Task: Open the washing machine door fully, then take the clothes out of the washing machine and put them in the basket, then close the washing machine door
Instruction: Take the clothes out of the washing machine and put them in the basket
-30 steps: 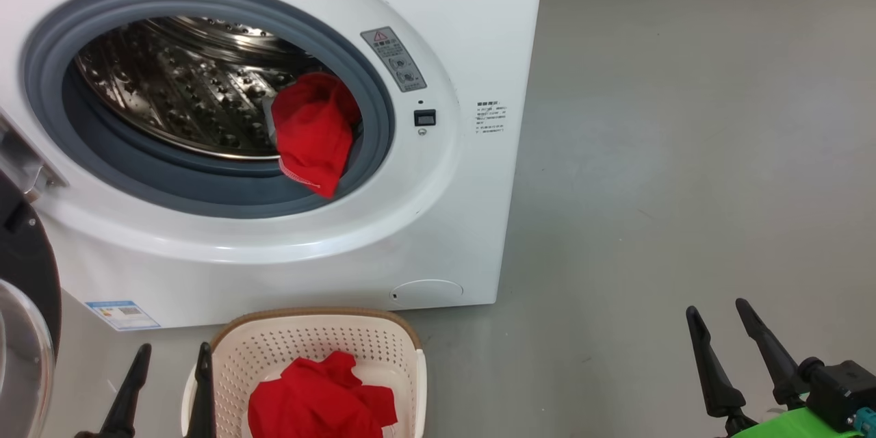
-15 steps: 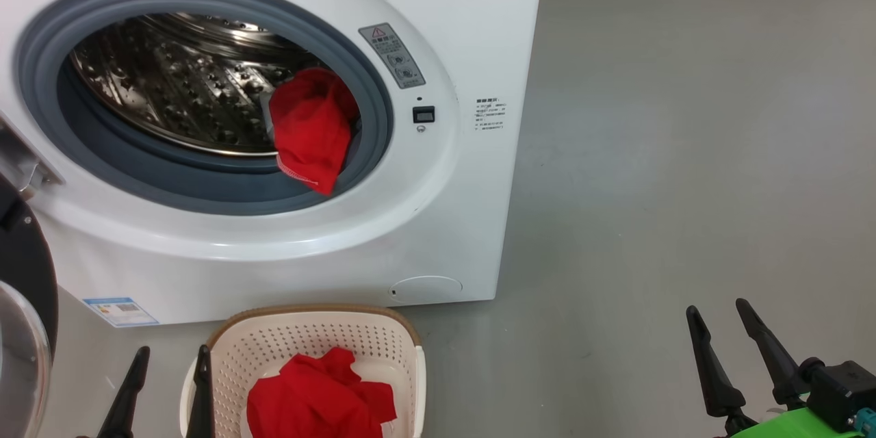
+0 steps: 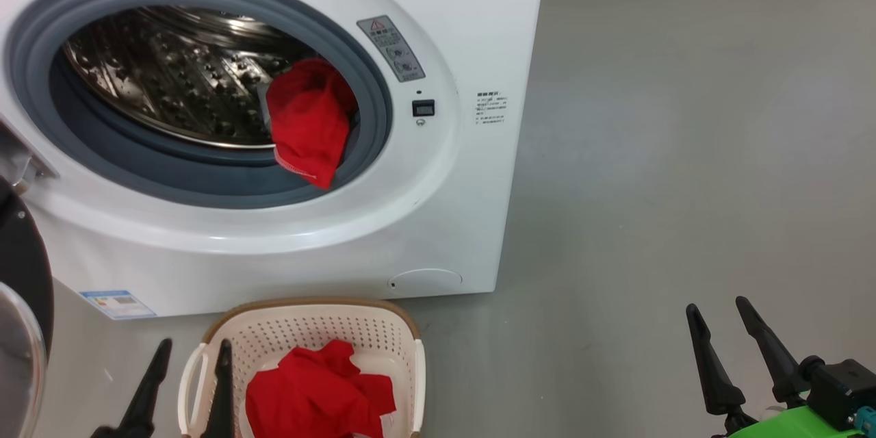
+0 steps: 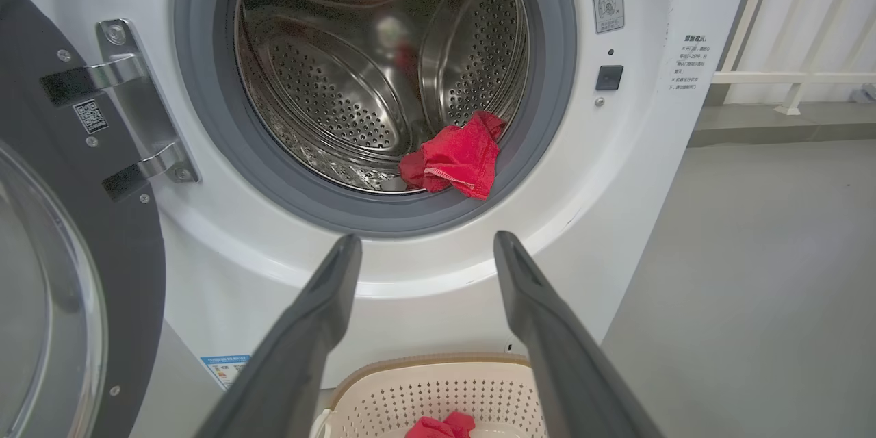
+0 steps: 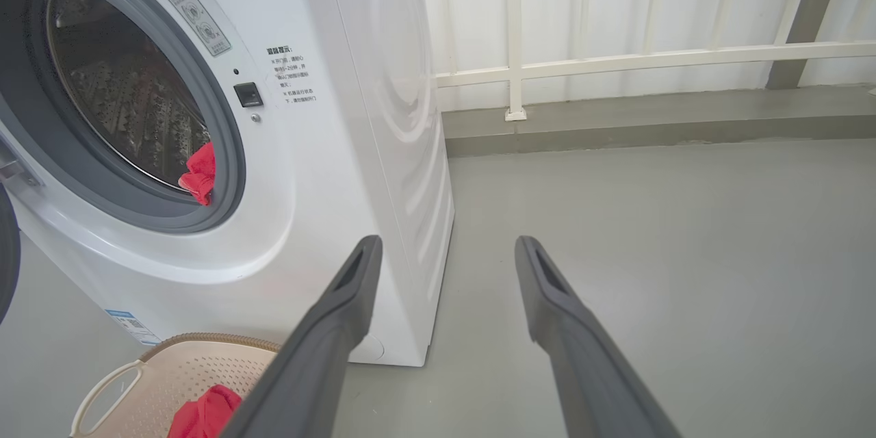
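Since a second ago the left gripper (image 3: 195,343) has slid rightward, so its inner finger now lies over the left edge of the basket (image 3: 405,332); its fingers are spread wide and empty, pointing at the washing machine (image 3: 472,171). The washing machine door (image 4: 102,233) stands swung open on its left-side hinges. The basket sits on the floor (image 3: 684,116) just before the machine with one crumpled red garment (image 3: 315,393) in it. Another red garment (image 3: 308,116) hangs at the drum's right lip, long axis up-down, lower corner drooping over the grey ring (image 3: 205,181). The right gripper (image 3: 716,305) hovers wide and empty, well to the right.
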You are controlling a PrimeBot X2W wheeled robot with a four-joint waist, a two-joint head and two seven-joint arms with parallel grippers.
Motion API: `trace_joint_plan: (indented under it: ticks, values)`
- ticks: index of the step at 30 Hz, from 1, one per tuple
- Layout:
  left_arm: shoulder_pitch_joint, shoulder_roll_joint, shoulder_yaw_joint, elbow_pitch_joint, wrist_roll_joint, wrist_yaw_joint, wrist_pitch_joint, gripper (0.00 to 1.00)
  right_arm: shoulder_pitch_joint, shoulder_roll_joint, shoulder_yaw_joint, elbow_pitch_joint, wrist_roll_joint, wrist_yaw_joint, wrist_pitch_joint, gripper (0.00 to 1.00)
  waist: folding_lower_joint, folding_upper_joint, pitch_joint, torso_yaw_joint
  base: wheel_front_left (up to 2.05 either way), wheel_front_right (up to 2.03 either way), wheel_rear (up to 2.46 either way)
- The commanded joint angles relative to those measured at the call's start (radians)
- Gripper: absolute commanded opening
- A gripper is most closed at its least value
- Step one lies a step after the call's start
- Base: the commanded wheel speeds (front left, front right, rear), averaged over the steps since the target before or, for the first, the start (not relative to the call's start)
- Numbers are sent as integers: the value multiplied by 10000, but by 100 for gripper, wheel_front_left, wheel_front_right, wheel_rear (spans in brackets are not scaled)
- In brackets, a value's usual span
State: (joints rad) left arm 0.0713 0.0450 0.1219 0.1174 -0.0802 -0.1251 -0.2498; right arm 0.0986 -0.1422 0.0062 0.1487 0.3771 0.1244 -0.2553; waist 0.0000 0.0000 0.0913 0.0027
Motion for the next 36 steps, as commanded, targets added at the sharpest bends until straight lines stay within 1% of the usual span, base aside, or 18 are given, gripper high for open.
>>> trace_joint_plan:
  ticks: [1,5,9,14,18,22,26,30,36]
  values:
    - [-544,54,200,-119,-33,-41,-120,100,-334,-135,148,-286,24,63,-65,100,0,0,130,10,0,0,0]
    - [-1164,108,-243,561,-147,-50,-120,100,-485,-98,173,-318,11,63,-65,100,0,0,379,-19,0,0,0]
    - [-2117,437,-919,1588,-581,-52,-120,100,-672,-32,252,-346,15,63,-65,100,0,0,723,-112,0,0,0]
    - [-3801,831,-1592,2915,-1212,-54,-120,100,-992,49,378,-358,33,63,-65,100,0,0,1270,-260,0,0,0]
    - [-5224,985,-2008,4098,-2044,-54,-120,100,-1318,98,502,-362,47,63,-65,100,0,0,1771,-436,0,0,0]
    - [-6588,1354,-2518,5151,-2580,-54,-120,100,-1708,160,566,-395,53,63,-65,100,0,0,2294,-649,0,0,0]
    - [-7833,1689,-2874,6090,-2880,-55,-120,100,-1998,210,588,-424,32,63,-65,100,0,0,2757,-797,0,0,0]
    - [-8923,1873,-3117,7026,-3276,-55,-120,100,-2293,240,645,-433,21,63,-65,100,0,0,3166,-931,0,0,0]
    - [-10005,2192,-3566,7963,-3769,-55,-120,100,-2609,285,787,-438,10,63,-65,100,0,0,3530,-1158,0,0,0]
